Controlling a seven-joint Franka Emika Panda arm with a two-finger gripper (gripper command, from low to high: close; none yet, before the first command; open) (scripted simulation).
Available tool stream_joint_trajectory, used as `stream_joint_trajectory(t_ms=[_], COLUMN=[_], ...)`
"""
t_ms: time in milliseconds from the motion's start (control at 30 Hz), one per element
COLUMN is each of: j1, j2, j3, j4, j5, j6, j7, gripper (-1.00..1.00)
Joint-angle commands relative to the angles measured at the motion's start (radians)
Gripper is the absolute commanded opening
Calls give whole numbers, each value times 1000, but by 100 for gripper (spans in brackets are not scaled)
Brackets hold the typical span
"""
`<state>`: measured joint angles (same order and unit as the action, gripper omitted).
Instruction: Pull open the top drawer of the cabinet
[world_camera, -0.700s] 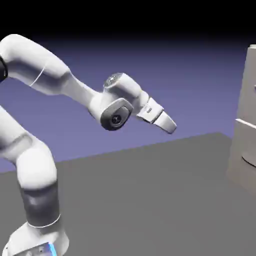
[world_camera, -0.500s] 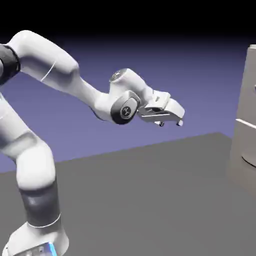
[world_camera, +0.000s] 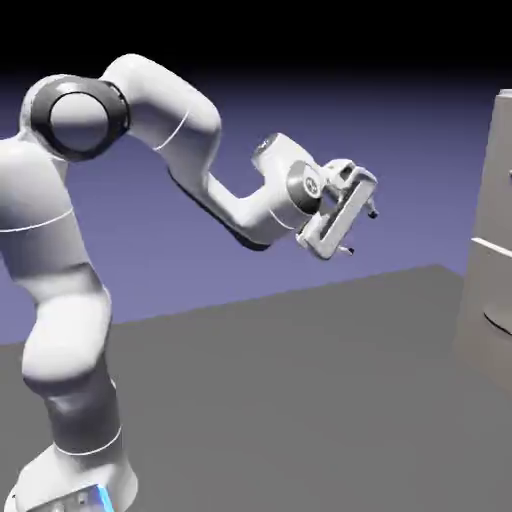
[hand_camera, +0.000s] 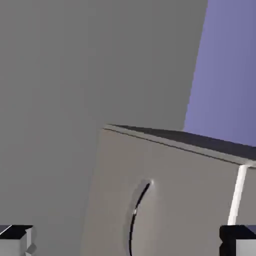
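The cabinet (world_camera: 492, 250) is a tall beige-grey box at the exterior view's right edge, cut off by the frame. Its top drawer (world_camera: 502, 160) is the uppermost section and sits flush with the front. My gripper (world_camera: 361, 230) hangs in mid-air well left of the cabinet, fingers pointing toward it, open and empty. The hand view is rolled. There the cabinet (hand_camera: 175, 200) fills the lower right, with a lower drawer's curved handle (hand_camera: 136, 210) in the middle and a thin pale edge between the drawers at the right. Both fingertips (hand_camera: 15, 240) show at the bottom corners, wide apart.
The dark grey table (world_camera: 300, 400) stretches between the robot's base and the cabinet. The arm's elbow and shoulder rise at the exterior view's left.
The arm has lifted and reached further toward the cabinet. The hand has rolled from pointing down-right to facing the cabinet. The jaws stay open.
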<state>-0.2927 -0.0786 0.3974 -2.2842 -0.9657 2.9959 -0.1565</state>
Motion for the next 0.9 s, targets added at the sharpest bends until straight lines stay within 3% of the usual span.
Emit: stream_joint_trajectory(t_ms=[0,867], j1=[-15,-373], j2=[22,597], j3=[18,483], j4=[24,639], j5=[-44,-1174], j6=[-2,-50], j7=[-40,-1091], gripper=[0,0])
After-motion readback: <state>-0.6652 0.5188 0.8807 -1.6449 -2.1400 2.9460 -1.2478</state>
